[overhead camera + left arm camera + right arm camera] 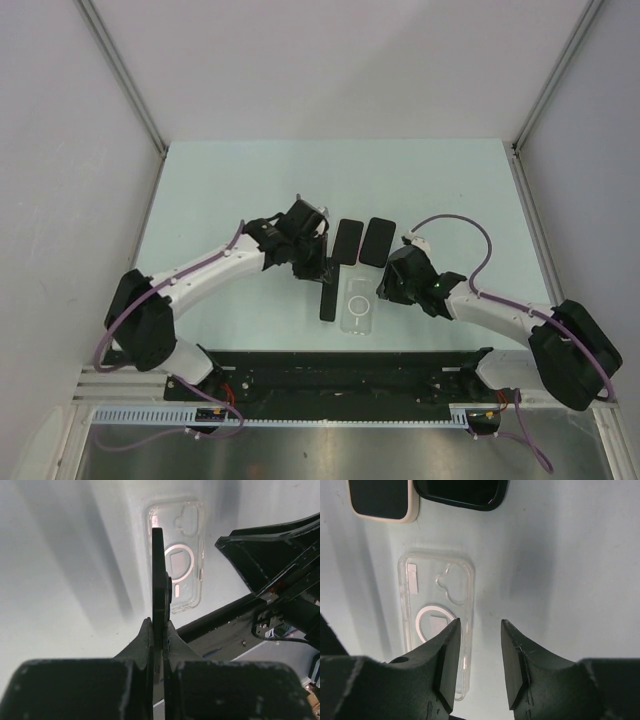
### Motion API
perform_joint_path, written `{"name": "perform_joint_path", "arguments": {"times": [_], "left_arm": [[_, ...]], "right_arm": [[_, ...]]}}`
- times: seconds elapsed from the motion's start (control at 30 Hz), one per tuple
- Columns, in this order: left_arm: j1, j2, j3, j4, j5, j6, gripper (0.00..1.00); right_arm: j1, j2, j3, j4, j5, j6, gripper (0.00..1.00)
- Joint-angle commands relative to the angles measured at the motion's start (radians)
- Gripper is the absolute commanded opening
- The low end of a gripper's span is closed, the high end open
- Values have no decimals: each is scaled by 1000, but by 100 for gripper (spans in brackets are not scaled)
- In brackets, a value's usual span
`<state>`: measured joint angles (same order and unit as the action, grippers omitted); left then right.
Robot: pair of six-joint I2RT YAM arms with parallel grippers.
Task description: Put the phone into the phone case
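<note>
My left gripper (312, 268) is shut on a black phone (327, 300), which it holds on edge just left of the clear phone case (360, 305). In the left wrist view the phone (159, 575) runs straight out from the left gripper (158, 622), with the case (177, 560) lying flat beyond it and slightly right. My right gripper (387, 285) is at the case's right side. In the right wrist view the right gripper (480, 625) stands open above the right edge of the case (435, 595), holding nothing.
Two more phones lie flat behind the case: a black one (347, 240) with a light rim (380, 500) and a dark one (377, 240) (462, 492). The right arm (280, 555) shows at the right of the left wrist view. A black rail (330, 365) runs along the near edge.
</note>
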<state>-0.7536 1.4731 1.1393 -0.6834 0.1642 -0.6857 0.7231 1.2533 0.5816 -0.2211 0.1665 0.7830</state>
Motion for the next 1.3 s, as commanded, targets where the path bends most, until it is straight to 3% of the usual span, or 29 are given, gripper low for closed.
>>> {"name": "perform_joint_path", "arguments": {"times": [0.0, 0.3, 0.77, 1.13, 1.27], "left_arm": [[-35, 59, 100, -13, -52, -46, 0], [-101, 200, 218, -48, -109, -67, 0], [-158, 366, 378, -202, -261, -69, 0], [-173, 424, 408, -220, -235, -72, 0], [-174, 440, 415, -220, -229, -72, 5]], "right_arm": [[-48, 27, -40, 161, -125, -18, 41], [-80, 107, -111, 324, -226, -4, 38], [-86, 121, -118, 355, -252, -2, 36], [-93, 101, -132, 354, -254, 27, 38], [-93, 113, -140, 364, -256, 41, 38]]}}
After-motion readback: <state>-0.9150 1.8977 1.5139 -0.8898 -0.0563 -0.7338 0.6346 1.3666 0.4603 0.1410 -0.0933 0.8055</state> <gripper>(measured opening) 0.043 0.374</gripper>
